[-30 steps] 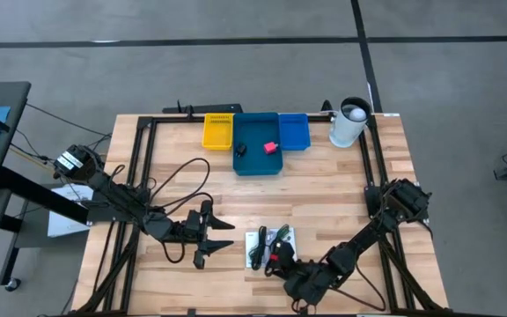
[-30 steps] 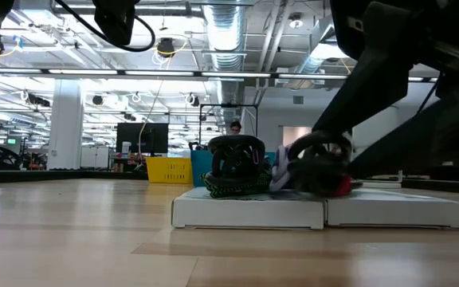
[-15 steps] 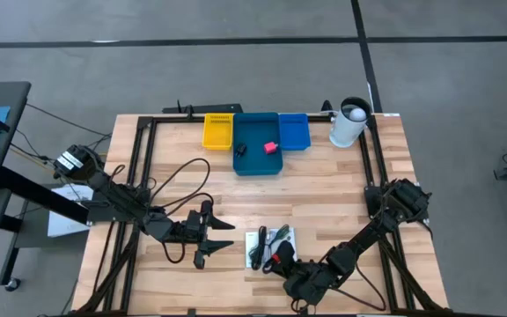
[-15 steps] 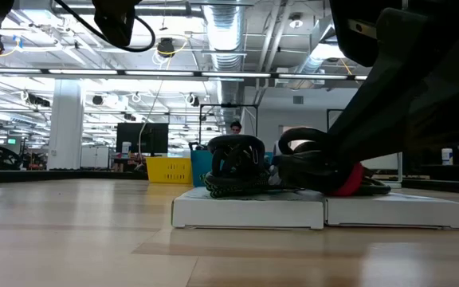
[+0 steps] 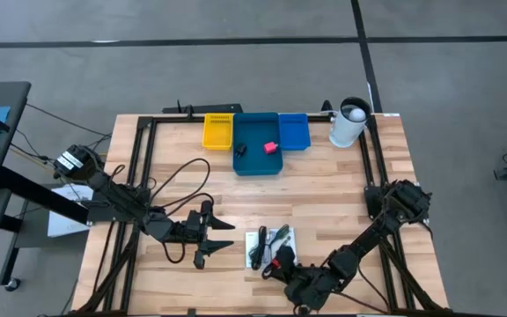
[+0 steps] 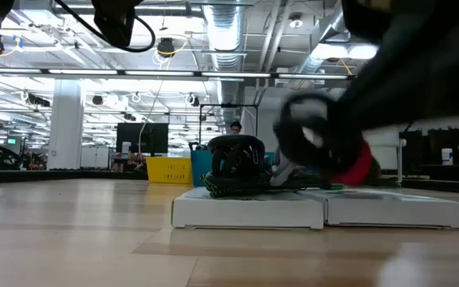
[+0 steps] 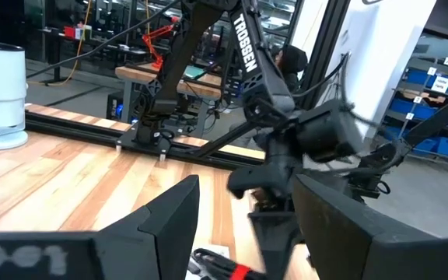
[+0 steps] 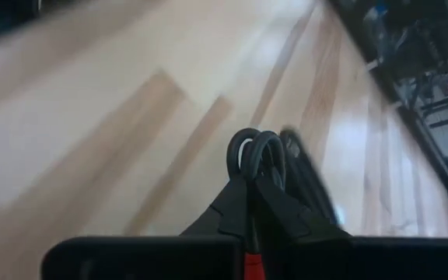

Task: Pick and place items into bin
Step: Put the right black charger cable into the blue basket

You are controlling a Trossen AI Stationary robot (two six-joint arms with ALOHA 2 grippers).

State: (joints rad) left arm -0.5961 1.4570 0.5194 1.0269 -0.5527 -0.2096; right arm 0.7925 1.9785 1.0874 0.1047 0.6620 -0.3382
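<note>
Two white flat cards [image 6: 245, 211] lie side by side near the table's near edge [image 5: 290, 234]. A black piece [image 6: 233, 155] and a green stringy piece [image 6: 228, 188] rest on them. My right gripper [image 5: 278, 262] hovers just above the cards, shut on a black looped piece with a red part [image 6: 355, 167]. My left gripper [image 5: 202, 236] waits open to the left of the cards. In the teal bin [image 5: 258, 163] at the far edge lie a pink-red block [image 5: 271, 147] and a small black piece [image 5: 241, 149]. My right gripper [image 8: 253, 177] pinches the black looped piece between its two fingers. The loops [image 8: 257, 149] stick out just past the fingertips, and a red part [image 8: 251, 264] shows farther back between the fingers. In the low view the piece is blurred.
A yellow bin [image 5: 218, 130] and a blue bin [image 5: 293, 130] flank the teal one. A white cylinder [image 5: 349, 123] stands at the far right corner. Black frame rails run along both table sides. Bare wood lies between the cards and the bins.
My right gripper has just shut on the black looped piece with its red part. It is moving fast, blurred in the low view. The black piece and the green stringy piece have stayed on the cards.
</note>
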